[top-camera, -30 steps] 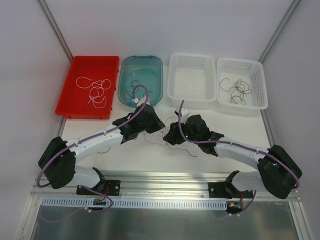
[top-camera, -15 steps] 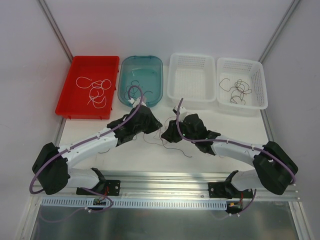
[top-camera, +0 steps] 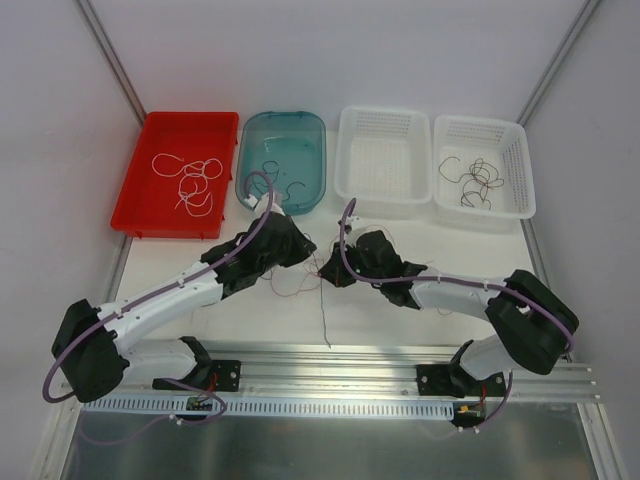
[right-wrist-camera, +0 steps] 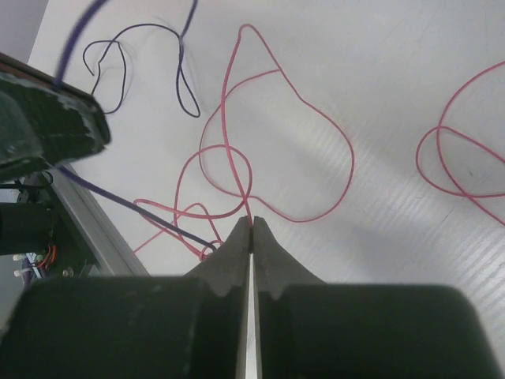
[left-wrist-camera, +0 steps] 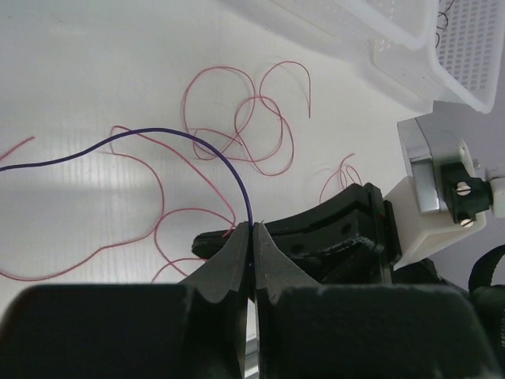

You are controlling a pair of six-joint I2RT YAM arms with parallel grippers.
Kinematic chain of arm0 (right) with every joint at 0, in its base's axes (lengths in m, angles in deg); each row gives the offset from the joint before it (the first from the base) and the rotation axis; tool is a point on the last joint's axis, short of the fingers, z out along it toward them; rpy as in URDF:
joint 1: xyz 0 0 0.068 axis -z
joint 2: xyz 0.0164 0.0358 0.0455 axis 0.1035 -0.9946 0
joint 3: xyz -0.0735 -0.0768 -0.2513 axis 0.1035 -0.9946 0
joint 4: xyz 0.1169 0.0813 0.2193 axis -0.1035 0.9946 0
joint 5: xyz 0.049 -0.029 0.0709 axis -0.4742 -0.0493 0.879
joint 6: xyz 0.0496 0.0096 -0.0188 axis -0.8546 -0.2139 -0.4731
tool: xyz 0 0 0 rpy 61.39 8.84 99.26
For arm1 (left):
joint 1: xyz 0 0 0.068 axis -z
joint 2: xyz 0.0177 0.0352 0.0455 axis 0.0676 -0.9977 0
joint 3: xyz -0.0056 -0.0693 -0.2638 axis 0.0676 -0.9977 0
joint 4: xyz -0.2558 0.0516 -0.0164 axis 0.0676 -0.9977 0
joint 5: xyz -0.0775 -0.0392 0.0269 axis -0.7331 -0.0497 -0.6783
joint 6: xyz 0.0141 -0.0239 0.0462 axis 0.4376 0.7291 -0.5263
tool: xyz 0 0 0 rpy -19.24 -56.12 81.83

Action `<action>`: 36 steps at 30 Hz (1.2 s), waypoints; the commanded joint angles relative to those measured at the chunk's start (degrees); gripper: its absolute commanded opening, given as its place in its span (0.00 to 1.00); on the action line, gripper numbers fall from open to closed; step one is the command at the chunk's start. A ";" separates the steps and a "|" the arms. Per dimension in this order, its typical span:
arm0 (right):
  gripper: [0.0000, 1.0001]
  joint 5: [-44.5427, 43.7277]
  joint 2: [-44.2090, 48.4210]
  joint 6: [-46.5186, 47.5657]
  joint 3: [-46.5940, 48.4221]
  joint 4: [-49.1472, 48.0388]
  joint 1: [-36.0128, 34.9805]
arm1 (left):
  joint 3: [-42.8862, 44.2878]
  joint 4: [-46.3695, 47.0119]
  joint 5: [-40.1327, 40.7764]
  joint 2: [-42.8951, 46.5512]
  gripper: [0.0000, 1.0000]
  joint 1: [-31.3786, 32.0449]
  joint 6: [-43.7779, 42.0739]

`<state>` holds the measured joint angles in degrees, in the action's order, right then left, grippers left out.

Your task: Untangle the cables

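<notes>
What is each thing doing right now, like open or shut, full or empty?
Left end effector: shut on dark wire.
Right end effector: shut on pink wire.
Red tray: holds white wires.
Teal tub: holds dark strands.
Middle white basket: no wires seen.
Far-right white basket: holds brown wires.

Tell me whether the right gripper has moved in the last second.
Yes. The right gripper, shut on a red cable, has shifted slightly left, judged against the empty white basket behind it.
</notes>
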<state>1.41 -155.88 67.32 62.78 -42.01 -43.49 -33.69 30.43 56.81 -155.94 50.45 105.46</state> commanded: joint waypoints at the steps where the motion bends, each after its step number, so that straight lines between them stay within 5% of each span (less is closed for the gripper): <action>1: 0.01 -3.01 2.53 0.76 -1.76 1.78 -0.40 | 0.20 1.36 6.77 5.04 0.00 0.19 -3.33; 25: 0.01 -24.98 44.61 7.62 -9.24 52.58 4.86 | 8.55 -3.20 20.31 11.12 0.00 -26.60 -30.75; 30: 0.01 -22.19 48.15 6.03 -8.72 55.85 9.70 | 12.32 -5.14 14.70 11.12 0.00 -27.67 -34.27; 36: 0.08 -20.77 37.62 3.58 -5.90 55.76 9.70 | 19.70 -8.66 1.98 9.72 0.00 -27.67 -37.26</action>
<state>-19.63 -113.91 73.01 54.06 11.96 -33.94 -19.33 22.87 67.17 -146.10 22.91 72.17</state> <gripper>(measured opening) 0.056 0.008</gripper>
